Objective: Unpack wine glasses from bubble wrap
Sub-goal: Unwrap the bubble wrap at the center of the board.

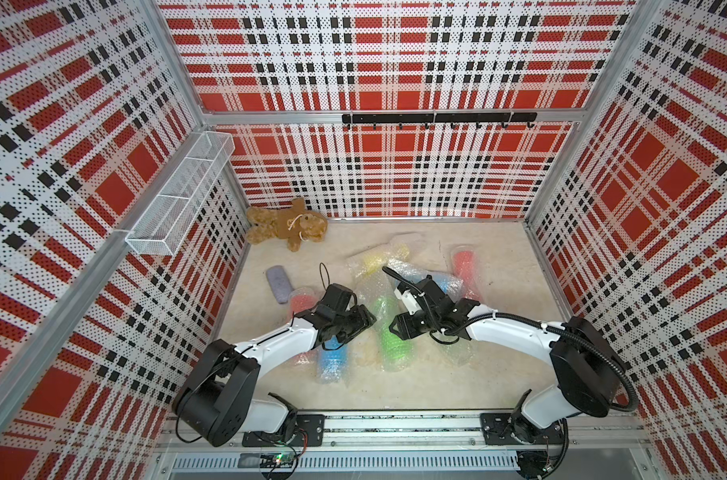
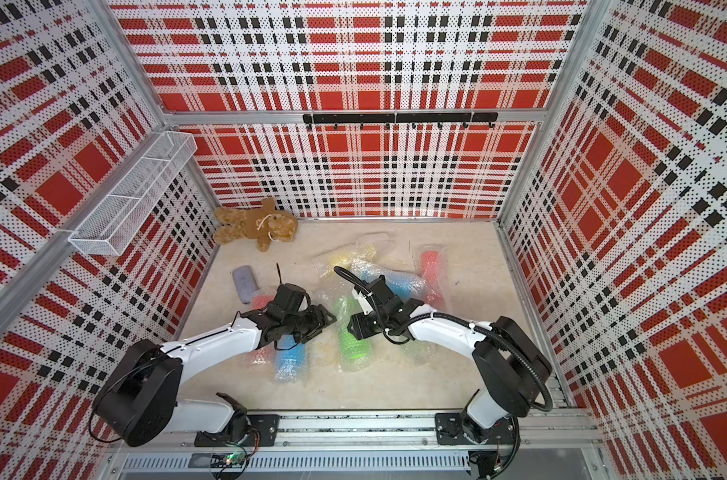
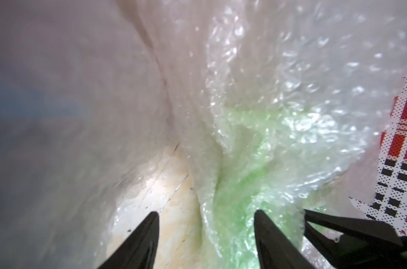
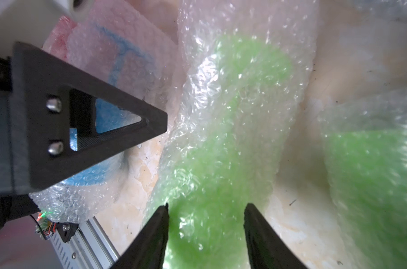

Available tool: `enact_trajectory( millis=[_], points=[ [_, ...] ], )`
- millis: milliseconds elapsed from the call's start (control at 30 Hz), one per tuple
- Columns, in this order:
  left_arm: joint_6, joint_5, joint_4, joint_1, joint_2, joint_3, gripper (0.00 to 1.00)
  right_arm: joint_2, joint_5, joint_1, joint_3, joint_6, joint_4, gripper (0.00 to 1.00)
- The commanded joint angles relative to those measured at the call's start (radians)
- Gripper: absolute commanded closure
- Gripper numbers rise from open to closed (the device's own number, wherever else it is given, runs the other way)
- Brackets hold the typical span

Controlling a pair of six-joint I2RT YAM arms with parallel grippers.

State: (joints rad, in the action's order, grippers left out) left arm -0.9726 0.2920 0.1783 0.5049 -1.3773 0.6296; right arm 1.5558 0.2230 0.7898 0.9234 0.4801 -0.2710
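The fingers (image 3: 142, 242) of the left gripper (image 3: 206, 212) stand spread. A crumpled, green-tinted fold of bubble wrap (image 3: 256, 81) rises between them, and one finger is clear of it over bare surface. The right gripper's (image 4: 207, 206) fingers (image 4: 260, 235) straddle a wrapped green goblet (image 4: 225, 130); whether they press it I cannot tell. That goblet lies on its side mid-table between the two arms, a second green one (image 4: 372, 177) just beside it. In both top views the goblets that show lie swaddled in clear, dimpled wrap: a blue one (image 1: 332, 361) near the left arm, a red one (image 1: 463, 266) and a yellow one (image 1: 374, 259) farther back. The tabletop (image 1: 415, 390) is pale, mottled beige, closed in by red, black and white plaid walls (image 1: 374, 62). A teddy bear (image 1: 287, 226) and a grey case (image 1: 277, 282) lie toward the far left. Stems and feet blur under the wrap — the arms hide part of the pile.
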Motion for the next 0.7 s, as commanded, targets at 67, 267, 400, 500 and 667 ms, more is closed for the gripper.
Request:
enact_trajectory(
  millis=[67, 267, 400, 500, 667],
  points=[
    [-0.002, 0.004, -0.031, -0.019, 0.006, -0.04, 0.37, 0.014, -0.049, 0.0, -0.038, 0.002, -0.038, 0.46],
    [0.003, 0.015, -0.064, -0.011, -0.052, -0.023, 0.41, 0.012, -0.039, 0.0, -0.043, 0.008, -0.022, 0.47],
    [0.013, 0.017, -0.074, 0.022, -0.098, 0.018, 0.42, 0.016, -0.024, 0.0, -0.041, 0.01, -0.015, 0.47],
    [0.015, 0.024, -0.083, 0.052, -0.139, 0.041, 0.45, 0.011, -0.022, 0.0, -0.035, 0.011, -0.015, 0.47],
    [0.014, 0.064, -0.123, 0.054, -0.181, 0.048, 0.74, 0.0, -0.022, 0.0, -0.003, 0.007, -0.03, 0.38]
  ],
)
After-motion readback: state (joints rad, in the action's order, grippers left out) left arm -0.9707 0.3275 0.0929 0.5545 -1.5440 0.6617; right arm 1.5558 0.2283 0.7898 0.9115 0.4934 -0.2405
